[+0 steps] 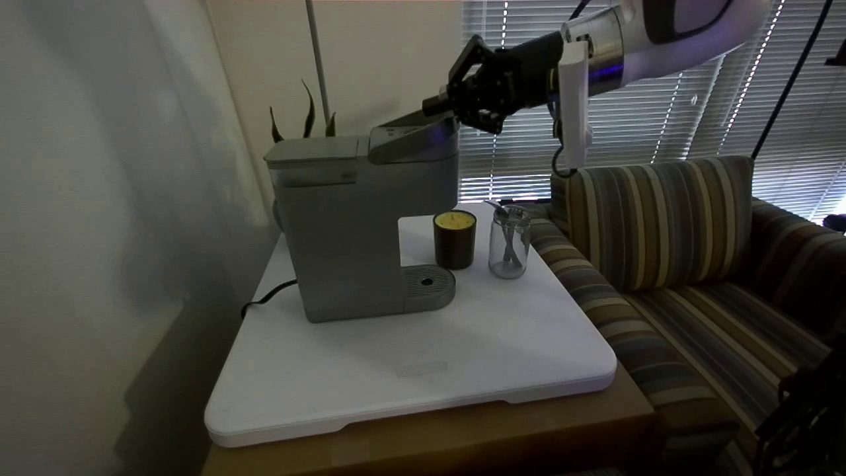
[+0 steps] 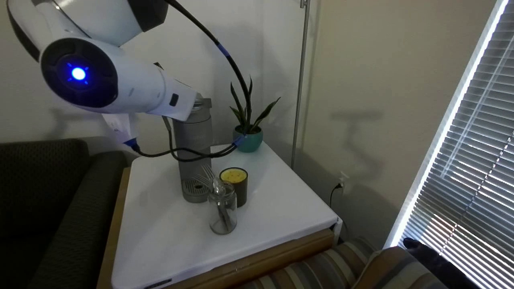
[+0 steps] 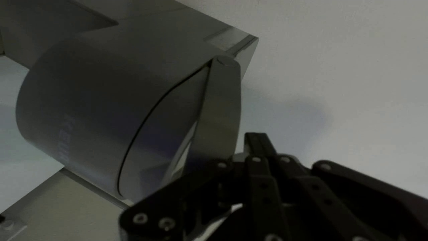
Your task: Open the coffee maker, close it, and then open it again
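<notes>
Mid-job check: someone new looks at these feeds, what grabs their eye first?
Probably the glowing blue light on the robot arm, upper left in an exterior view. Next, the boxy grey coffee maker on the white tabletop, with the shut gripper at the front of its top. The striped armchair beside that tabletop also stands out.

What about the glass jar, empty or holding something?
Holding something: in both exterior views, cutlery sticks up out of the glass jar.
</notes>
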You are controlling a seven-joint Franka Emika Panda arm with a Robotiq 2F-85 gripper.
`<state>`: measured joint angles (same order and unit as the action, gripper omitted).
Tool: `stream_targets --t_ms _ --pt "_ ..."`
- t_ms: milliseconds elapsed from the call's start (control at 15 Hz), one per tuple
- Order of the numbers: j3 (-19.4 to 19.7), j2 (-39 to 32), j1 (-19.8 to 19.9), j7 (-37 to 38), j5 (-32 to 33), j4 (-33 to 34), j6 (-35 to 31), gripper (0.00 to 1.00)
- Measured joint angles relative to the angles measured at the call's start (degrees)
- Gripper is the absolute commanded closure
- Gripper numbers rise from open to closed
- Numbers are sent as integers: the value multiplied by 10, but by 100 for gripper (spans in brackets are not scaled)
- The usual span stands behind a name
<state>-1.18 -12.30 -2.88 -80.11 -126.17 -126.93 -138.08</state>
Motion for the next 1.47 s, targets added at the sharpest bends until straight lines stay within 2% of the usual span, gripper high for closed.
stream_targets --t_ms 800,1467 --pt "17 0 0 0 -64 -39 63 100" --pt "27 -13 1 -1 -182 -107 174 100"
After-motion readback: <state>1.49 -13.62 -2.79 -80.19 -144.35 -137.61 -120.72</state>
